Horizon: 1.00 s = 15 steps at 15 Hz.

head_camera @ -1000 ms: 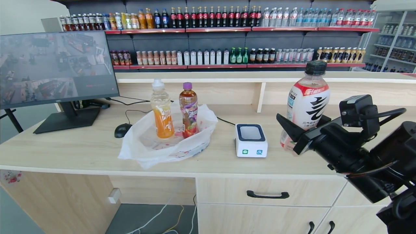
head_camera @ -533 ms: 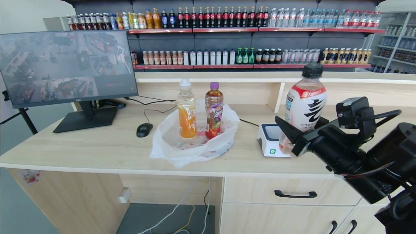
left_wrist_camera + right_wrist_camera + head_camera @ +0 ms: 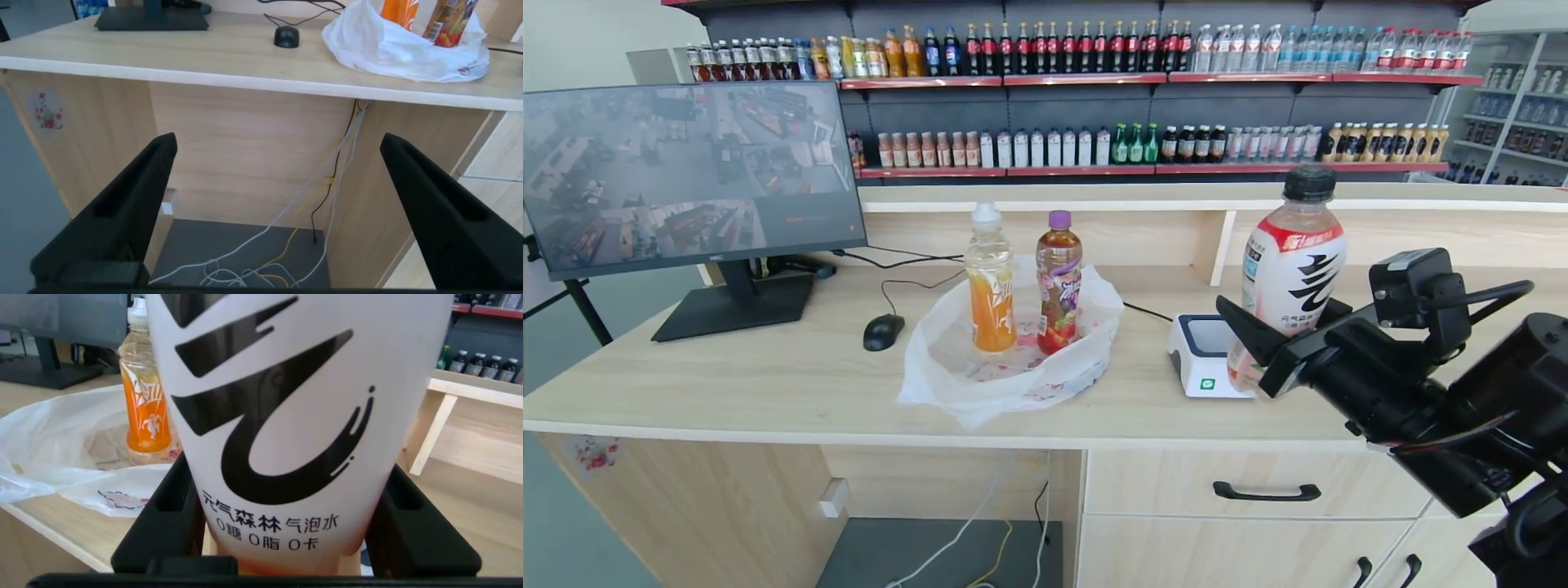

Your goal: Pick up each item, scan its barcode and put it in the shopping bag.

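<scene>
My right gripper (image 3: 1278,347) is shut on a large white-labelled bottle (image 3: 1290,273) with a black cap, held upright above the right side of the counter, just in front of the white barcode scanner (image 3: 1202,357). The right wrist view shows that bottle (image 3: 302,433) close up between the fingers. A white shopping bag (image 3: 1013,351) lies open on the counter, with an orange-drink bottle (image 3: 990,282) and a purple-capped bottle (image 3: 1058,283) standing in it. My left gripper (image 3: 286,220) hangs open at counter height, facing the counter's front panel.
A monitor (image 3: 686,175) on a stand and a black mouse (image 3: 883,331) sit on the left of the counter (image 3: 768,376). A raised wooden ledge (image 3: 1176,200) runs behind. Drawers with black handles (image 3: 1266,492) are below. Stocked shelves fill the back wall.
The head camera has swung, shifting the whole scene to the right. The scanner now sits partly behind the held bottle. The right gripper keeps its hold on the bottle.
</scene>
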Tool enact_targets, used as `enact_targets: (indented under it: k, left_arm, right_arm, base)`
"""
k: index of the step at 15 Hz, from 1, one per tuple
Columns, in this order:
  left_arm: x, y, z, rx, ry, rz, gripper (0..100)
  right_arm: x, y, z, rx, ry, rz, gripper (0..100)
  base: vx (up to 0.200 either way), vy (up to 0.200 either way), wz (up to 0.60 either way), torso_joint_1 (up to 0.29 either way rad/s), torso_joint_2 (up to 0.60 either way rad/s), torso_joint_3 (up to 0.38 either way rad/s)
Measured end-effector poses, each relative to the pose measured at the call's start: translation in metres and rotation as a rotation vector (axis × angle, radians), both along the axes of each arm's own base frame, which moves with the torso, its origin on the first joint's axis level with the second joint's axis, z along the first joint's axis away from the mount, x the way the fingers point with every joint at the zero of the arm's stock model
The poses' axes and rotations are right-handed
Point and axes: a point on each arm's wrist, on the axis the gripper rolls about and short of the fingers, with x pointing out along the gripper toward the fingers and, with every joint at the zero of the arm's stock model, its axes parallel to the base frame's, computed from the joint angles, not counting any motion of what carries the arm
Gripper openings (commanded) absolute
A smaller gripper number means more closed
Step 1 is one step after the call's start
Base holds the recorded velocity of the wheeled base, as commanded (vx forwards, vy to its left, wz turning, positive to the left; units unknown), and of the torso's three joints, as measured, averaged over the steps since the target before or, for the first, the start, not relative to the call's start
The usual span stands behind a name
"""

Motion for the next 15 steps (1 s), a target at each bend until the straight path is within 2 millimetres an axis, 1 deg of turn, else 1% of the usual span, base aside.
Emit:
enact_targets:
  k: [5,7,9,12,15]
  left_arm:
    - [0.000,0.000,0.000,-0.001,0.001,0.000,100]
    - [0.000,0.000,0.000,-0.001,0.000,0.000,100]
    - [0.000,0.000,0.000,-0.001,0.000,0.000,100]
    - [0.000,0.000,0.000,-0.001,0.000,0.000,100]
    - [0.000,0.000,0.000,0.000,0.000,0.000,100]
  right_arm:
    - [0.001,0.000,0.000,-0.001,0.000,-0.003,0]
    - [0.003,0.001,0.006,-0.002,-0.032,-0.005,0]
    - [0.008,0.002,0.008,-0.050,-0.067,0.024,0]
    - [0.018,-0.001,0.005,-0.218,-0.147,0.016,0]
    - [0.036,0.001,0.013,-0.389,-0.288,-0.070,0]
  base:
    - [0.000,0.000,0.00,0.000,0.00,0.000]
    - [0.000,0.000,0.00,0.000,0.00,0.000]
    - [0.000,0.000,0.00,0.000,0.00,0.000]
    - [0.000,0.000,0.00,0.000,0.00,0.000]
    - [0.000,0.000,0.00,0.000,0.00,0.000]
